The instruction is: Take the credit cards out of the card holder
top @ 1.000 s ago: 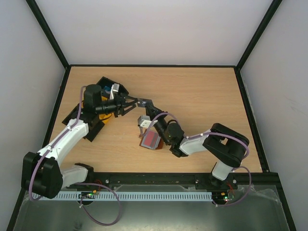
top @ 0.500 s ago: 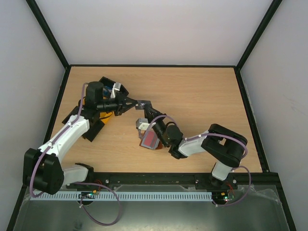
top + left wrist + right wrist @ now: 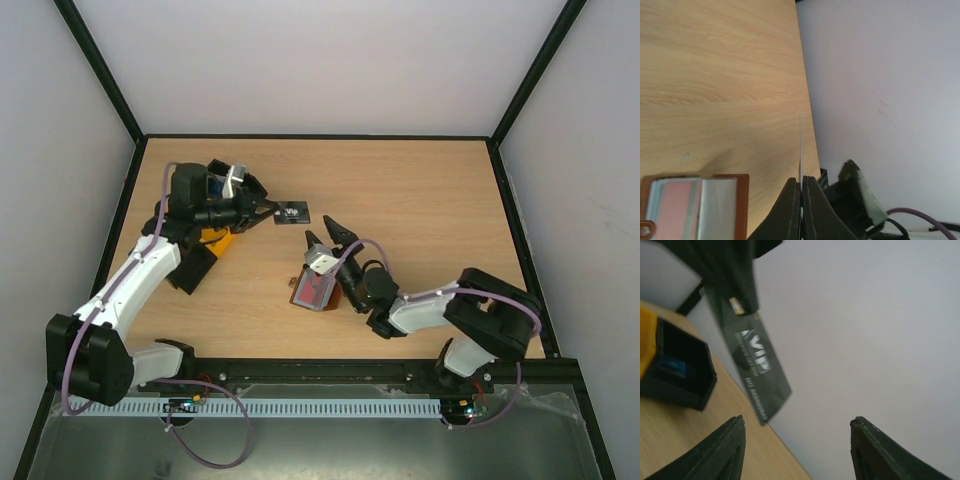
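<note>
The pale wooden desk fills the floor of the white cell, and the two arms reach over it from the near edge. The left arm stretches toward the far left, above the black and yellow bins. The right arm lies low and bends in toward the middle.

The card holder lies open on the desk near the middle, just beside the right wrist. The red card sits in one of its pockets, not yet taken out.

The dark grey card is already out. The left claw is closed on one short end of it and holds it in the air. Its long axis points out from the claw toward the right.

The right claw stands open with nothing between its fingers. It is near the free end of the grey card, but apart from it.

I judge that the next move turns on the red card. It lies from the right claw toward the near edge, close under that arm, and well apart from the left claw. So the right arm is the nearer one, but its claw points away from the card holder and must turn back and down. The long axis of the red card I cannot tell surely.
</note>
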Controlling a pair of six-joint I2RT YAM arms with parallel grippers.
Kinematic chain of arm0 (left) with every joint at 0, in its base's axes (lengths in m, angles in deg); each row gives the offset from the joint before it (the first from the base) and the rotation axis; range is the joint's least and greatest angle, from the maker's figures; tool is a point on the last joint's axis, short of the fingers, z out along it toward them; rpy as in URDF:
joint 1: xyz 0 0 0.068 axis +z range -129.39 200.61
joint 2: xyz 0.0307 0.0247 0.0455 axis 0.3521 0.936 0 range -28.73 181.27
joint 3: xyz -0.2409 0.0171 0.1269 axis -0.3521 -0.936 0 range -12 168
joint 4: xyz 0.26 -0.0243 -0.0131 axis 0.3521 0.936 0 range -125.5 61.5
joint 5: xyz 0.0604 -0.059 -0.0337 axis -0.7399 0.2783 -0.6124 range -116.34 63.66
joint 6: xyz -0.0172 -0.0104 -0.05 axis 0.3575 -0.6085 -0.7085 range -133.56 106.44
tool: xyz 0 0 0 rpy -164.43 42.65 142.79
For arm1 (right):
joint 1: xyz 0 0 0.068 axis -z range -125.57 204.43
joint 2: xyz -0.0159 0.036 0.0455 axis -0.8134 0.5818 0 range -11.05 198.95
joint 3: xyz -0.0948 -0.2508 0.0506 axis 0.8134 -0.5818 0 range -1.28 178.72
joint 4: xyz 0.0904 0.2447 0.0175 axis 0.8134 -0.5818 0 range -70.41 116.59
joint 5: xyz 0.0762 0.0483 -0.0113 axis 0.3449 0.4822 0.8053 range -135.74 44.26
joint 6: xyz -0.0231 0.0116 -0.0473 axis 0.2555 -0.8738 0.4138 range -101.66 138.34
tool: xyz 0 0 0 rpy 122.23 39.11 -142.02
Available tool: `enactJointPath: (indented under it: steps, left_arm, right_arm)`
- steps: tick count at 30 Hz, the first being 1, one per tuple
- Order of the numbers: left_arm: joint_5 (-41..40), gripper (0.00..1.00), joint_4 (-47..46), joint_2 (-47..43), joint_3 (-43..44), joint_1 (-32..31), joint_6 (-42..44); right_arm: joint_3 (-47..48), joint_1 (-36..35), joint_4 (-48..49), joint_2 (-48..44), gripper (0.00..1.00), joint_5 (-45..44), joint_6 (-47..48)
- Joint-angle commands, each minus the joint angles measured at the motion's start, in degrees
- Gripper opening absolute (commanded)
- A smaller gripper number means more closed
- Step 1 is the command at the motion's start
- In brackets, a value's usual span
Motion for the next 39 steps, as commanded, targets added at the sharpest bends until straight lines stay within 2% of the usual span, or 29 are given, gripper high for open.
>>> enactJointPath:
  steps: [1,5,8,10,14,16,21,26,30,39]
  left_arm:
    - [0.51,0.03,2.69,-1.87,1.65,3.48,5.91]
    - [-1.73,0.03,7.43,-1.63,2.71,7.09,11.99]
    - [-3.09,0.03,10.11,-1.74,2.87,10.02,14.65]
    - [-3.97,0.03,11.08,-1.79,2.76,12.17,15.4]
    - [-8.07,0.03,13.04,-1.93,2.79,16.34,16.66]
    - [-10.27,0.03,14.09,-2.03,2.8,18.49,16.86]
    - [-14.77,0.03,15.62,-2.58,2.7,24.03,16.09]
    - [-20.41,0.03,16.48,-1.13,1.8,28.21,16.3]
    - [-22.96,0.03,14.96,2.16,0.9,30.8,16.05]
    - [-27.61,0.03,10.69,11.54,0.97,32.69,11.71]
  right_arm:
    - [-1.33,-0.41,-7.03,-7.16,0.58,1.73,-15.97]
    - [-1.6,-0.43,-15.87,-14.84,0.67,-2.84,-36.2]
    - [0.87,-0.42,-32.83,-20.32,0.82,-3.83,-51.81]
    - [2.0,-0.45,-39.5,-22.58,0.9,-1.96,-59.32]
    - [3.71,-0.48,-49.34,-24.33,0.99,-1.83,-74.63]
    - [6.13,-0.43,-56.03,-23.98,0.97,-1.43,-79.79]
    - [11.97,-0.46,-69.87,-22.08,0.98,-1.43,-86.35]
    - [8.27,-0.19,-67.6,-26.06,0.97,-0.37,-86.6]
    - [8.77,0.43,-69.67,-29.72,0.98,0.47,-86.14]
    - [9.32,1.25,-72.23,-36.35,0.98,-0.27,-84.39]
